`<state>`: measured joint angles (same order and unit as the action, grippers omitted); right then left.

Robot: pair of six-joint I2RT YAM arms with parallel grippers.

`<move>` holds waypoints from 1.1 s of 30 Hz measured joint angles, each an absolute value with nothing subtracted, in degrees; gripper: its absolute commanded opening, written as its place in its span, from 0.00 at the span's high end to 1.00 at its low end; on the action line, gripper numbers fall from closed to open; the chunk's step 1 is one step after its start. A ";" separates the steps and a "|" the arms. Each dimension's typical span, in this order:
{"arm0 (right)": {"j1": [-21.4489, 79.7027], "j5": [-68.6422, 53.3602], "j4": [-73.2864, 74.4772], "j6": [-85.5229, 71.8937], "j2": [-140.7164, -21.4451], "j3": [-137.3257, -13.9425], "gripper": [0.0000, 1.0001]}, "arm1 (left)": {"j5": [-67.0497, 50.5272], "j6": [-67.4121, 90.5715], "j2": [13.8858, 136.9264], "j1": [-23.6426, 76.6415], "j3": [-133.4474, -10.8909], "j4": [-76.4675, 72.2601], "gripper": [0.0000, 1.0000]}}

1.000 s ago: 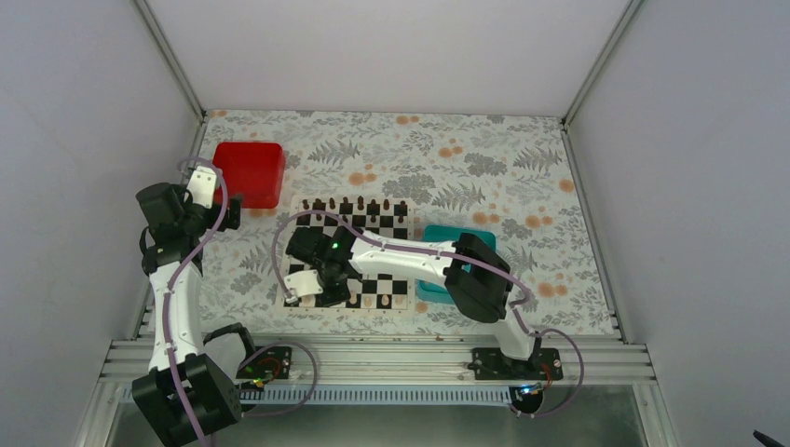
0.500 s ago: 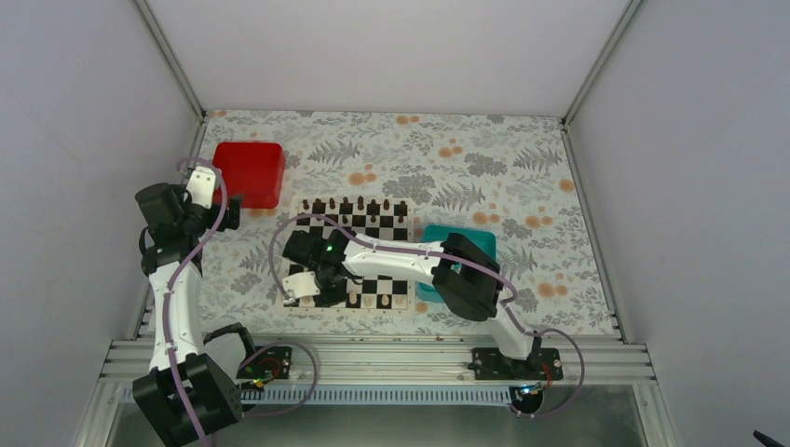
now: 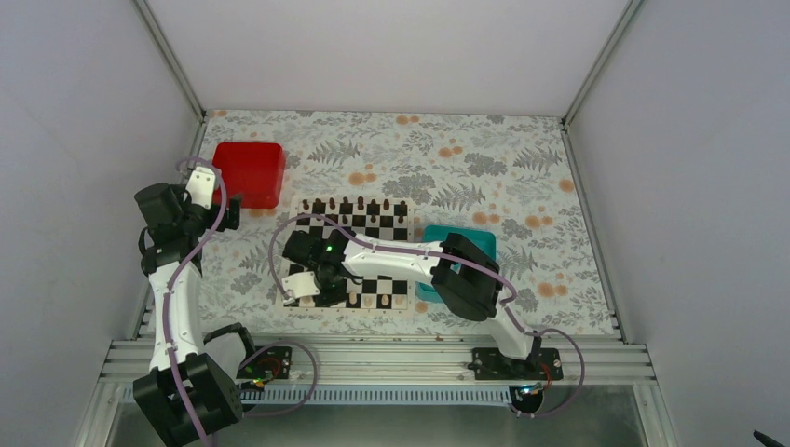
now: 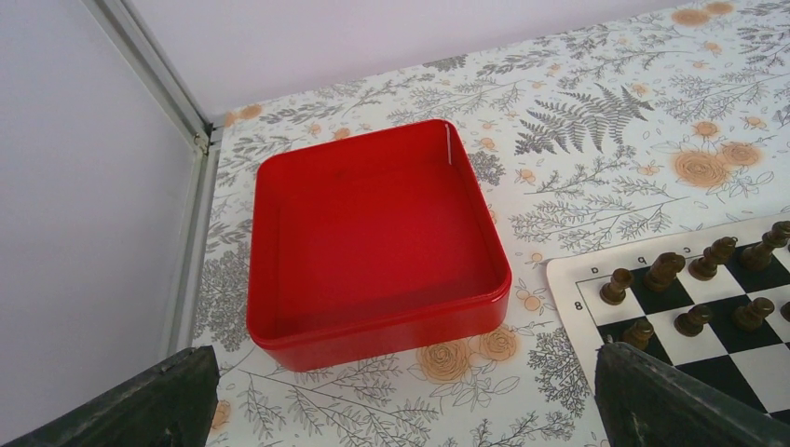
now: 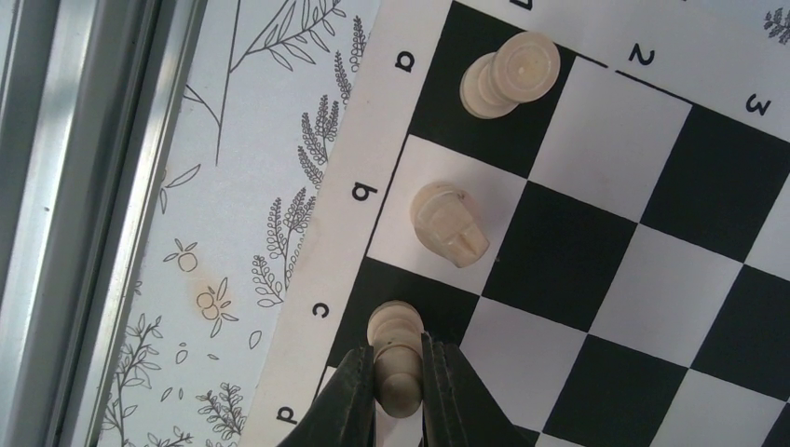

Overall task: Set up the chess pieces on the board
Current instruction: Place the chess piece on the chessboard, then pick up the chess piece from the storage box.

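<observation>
The chessboard lies mid-table with dark pieces lined along its far rows and pale pieces near its front edge. My right gripper is shut on a pale bishop standing on the black square by the letter c. A pale knight stands on the b square and a pale rook on the a square. From above, the right gripper sits over the board's near-left corner. My left gripper hangs open above the table near the red tray, holding nothing.
A teal tray sits right of the board, partly under the right arm. Dark pieces show on the board's corner in the left wrist view. The aluminium rail runs close beside the board's edge.
Between the oldest frame and now the right arm shifted slightly left and lowered over the near-left corner. In the last half second nothing visibly moved. The left arm stayed still.
</observation>
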<state>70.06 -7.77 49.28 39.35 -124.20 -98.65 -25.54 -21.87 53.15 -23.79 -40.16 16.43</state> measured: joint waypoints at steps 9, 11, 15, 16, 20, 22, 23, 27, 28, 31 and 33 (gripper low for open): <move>70.06 -7.60 49.28 39.35 -124.20 -98.65 0.80 | -25.69 -21.87 53.15 -23.94 -40.16 16.45 0.00; 70.06 -7.38 49.28 39.33 -124.20 -98.65 0.74 | -25.76 -21.87 53.15 -23.97 -40.16 16.45 0.00; 70.00 -6.81 49.06 39.13 -124.16 -98.65 0.62 | -25.82 -21.87 53.15 -24.01 -40.16 16.47 0.00; 69.95 -6.76 49.01 39.16 -124.03 -98.65 0.60 | -25.89 -21.87 53.15 -24.01 -40.16 16.47 0.00; 69.08 -6.76 49.12 39.05 -122.41 -98.65 0.57 | -26.00 -21.87 53.15 -24.01 -40.16 16.47 0.00; 68.18 -6.79 49.41 39.00 -120.55 -98.65 0.56 | -26.00 -21.87 53.15 -24.01 -40.16 16.47 0.00; 67.53 -6.79 49.65 38.98 -119.31 -98.65 0.56 | -26.00 -21.87 53.15 -24.01 -40.16 16.47 0.00; 63.18 -6.98 50.78 38.94 -111.94 -98.50 0.55 | -26.02 -21.87 53.15 -24.03 -40.16 16.47 0.00; 61.56 -7.03 50.92 38.92 -109.45 -98.19 0.55 | -26.02 -21.87 53.15 -24.03 -40.16 16.47 0.00; 55.66 -7.01 50.92 38.96 -100.79 -95.24 0.55 | -26.06 -21.87 53.15 -24.05 -40.16 16.51 0.00; 51.37 -6.96 50.83 39.13 -95.26 -91.61 0.56 | -26.13 -21.87 53.15 -24.08 -40.16 16.62 0.00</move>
